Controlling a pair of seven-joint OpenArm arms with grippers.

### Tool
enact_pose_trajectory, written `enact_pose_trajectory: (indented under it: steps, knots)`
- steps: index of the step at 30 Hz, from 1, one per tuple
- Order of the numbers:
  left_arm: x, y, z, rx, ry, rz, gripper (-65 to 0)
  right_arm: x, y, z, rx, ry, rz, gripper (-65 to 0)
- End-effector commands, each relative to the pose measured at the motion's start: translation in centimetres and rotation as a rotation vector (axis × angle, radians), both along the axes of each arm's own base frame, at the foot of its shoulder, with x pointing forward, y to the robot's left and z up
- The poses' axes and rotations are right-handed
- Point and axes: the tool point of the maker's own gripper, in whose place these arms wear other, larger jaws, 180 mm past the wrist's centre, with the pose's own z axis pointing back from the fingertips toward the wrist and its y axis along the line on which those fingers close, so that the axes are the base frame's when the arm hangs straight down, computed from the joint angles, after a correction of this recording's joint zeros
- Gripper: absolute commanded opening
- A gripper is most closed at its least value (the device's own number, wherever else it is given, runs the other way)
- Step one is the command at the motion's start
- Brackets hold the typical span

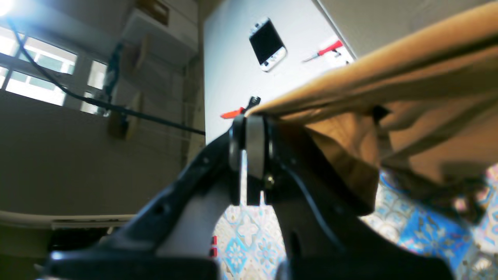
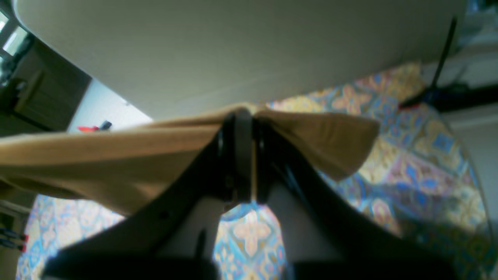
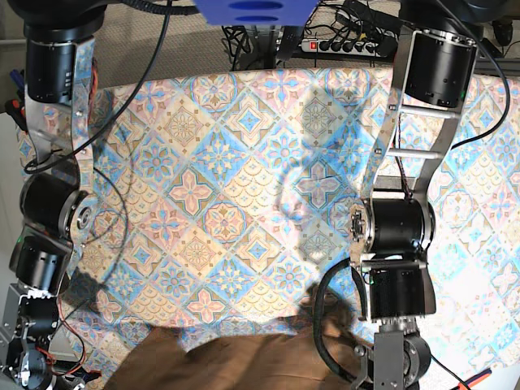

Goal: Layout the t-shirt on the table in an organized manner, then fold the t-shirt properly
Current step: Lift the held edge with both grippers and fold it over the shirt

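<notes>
Together, we hold the t-shirt stretched between us above the near edge of the table. Our left gripper is clamped on one fabric edge, our right gripper on the other, jaws pressed together.

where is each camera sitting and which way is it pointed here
Left wrist: behind the left tool, looking along its shut fingers at the pinched t-shirt, with the table below.
Right wrist: behind the right tool, likewise shut on shirt fabric.
Base: overhead, facing down at the table between both arms, the shirt at the bottom edge.
All views share the shirt and patterned cloth.
</notes>
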Motion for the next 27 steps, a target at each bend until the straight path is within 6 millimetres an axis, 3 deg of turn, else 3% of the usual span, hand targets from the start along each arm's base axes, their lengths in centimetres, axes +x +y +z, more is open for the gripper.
enact_pose_trajectory:
  steps: [1,4,8,9,12,16,21,25,27]
  knots:
    - [-1.2,0.8,7.0,0.017,-0.17,0.031,-65.0,0.1,-1.2,4.0,-0.003,-0.09,-0.028,-65.0]
    - [-4.0,1.5,10.5,0.033,-0.244,0.074,-65.0,-0.9,-2.5,4.5,-0.035,-0.083,-0.039,-65.0]
    - [-7.6,0.7,7.9,0.173,-0.191,0.081,-65.0,-2.8,-2.4,5.8,-0.113,-0.122,-0.037,-65.0]
    - [-8.8,0.5,7.5,0.2,-0.198,0.085,-65.0,-3.4,-2.4,5.0,-0.132,-0.113,-0.037,-65.0]
    - [-12.2,0.0,4.5,0.327,-0.186,0.1,-65.0,-5.5,-2.7,-0.8,-0.161,-0.023,-0.041,-65.0]
    - [-16.4,0.1,-0.7,0.398,-0.135,0.126,-65.0,-9.0,-4.5,-6.3,-0.158,0.061,-0.084,-65.0]
    - [-18.8,1.6,-8.0,0.441,0.039,0.203,-65.0,-12.4,-4.7,-8.8,-0.156,0.055,-0.103,-65.0]
    - [-20.4,2.2,-12.3,0.395,0.154,0.234,-65.0,-15.6,-4.9,-11.3,-0.102,0.056,-0.105,-65.0]
    - [-21.2,2.1,-14.6,0.38,0.214,0.225,-65.0,-16.6,-4.9,-10.8,-0.073,0.021,-0.103,-65.0]
